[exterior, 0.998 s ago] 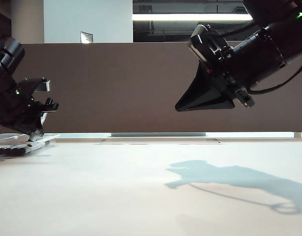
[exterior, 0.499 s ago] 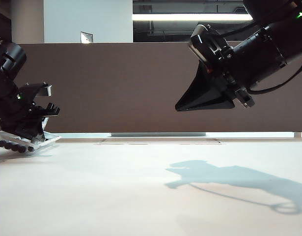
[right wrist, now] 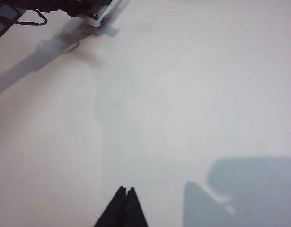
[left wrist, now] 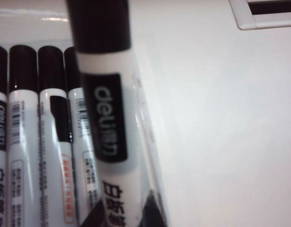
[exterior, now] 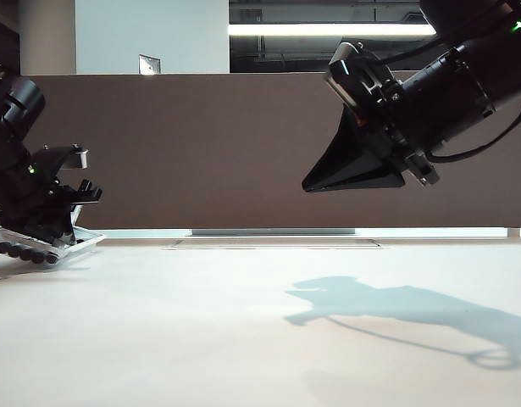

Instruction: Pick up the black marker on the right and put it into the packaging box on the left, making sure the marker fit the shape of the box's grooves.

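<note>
Lowered left hand presses marker against box.

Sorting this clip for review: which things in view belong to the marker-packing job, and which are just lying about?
Job:
- black marker, held in the left claw
- packaging box, far left of the table

Just there:
- other markers, already in the box
- right claw, shut, raised, holding nothing
- table
</note>
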You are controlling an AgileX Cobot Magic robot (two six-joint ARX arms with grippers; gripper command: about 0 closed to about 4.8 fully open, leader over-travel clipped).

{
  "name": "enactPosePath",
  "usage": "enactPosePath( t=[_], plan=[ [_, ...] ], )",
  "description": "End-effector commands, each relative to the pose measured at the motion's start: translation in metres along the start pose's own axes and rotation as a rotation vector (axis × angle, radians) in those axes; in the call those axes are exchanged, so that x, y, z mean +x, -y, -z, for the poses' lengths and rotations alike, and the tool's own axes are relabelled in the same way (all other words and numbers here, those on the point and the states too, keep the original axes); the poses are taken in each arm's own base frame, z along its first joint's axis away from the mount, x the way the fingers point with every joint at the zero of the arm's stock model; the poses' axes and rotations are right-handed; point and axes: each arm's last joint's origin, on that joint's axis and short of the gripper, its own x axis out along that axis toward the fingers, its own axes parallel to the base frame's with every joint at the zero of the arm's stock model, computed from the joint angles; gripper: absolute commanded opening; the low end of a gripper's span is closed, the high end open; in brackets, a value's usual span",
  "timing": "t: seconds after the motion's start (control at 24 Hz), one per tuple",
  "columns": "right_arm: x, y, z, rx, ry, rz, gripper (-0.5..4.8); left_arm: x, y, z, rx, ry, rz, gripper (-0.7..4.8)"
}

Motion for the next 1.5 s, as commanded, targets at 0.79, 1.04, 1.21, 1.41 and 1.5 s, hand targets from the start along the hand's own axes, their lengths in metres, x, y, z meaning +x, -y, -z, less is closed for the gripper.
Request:
enactPosePath(
  t=[0.79,1.04,1.21,1.41,1.5],
  plan=[
    [-0.0012,-0.0017,-0.0033,-0.015,0.018,-0.01,-0.06,-0.0009,-0.0005,-0.003,0.077,0.022,-0.003,-0.04],
    [-0.0012,-0.0018,-0.0033,-0.014,0.018,-0.01,-0.06,-0.0012,-0.0006,-0.0048,0.078,0.027,-0.004,-0.02],
    [-0.0012,-0.0018,-0.0033,-0.015,0.018,-0.01,-0.06,-0.0012,-0.0006,-0.0048,0.101,0.027,-0.004,0.7],
    [-0.0012,-0.0018,-0.0033,-0.014,0.018,-0.01,-0.06,-0.0012,-0.0006,-0.0048,0.112,0.027,-0.005,0.84],
    [-0.0012,-0.0018,-0.0033,-0.014,0.018,-0.01,-0.06,-0.0012,-0.0006,-0.0048,0.112,0.027,-0.005,0.84]
  ],
)
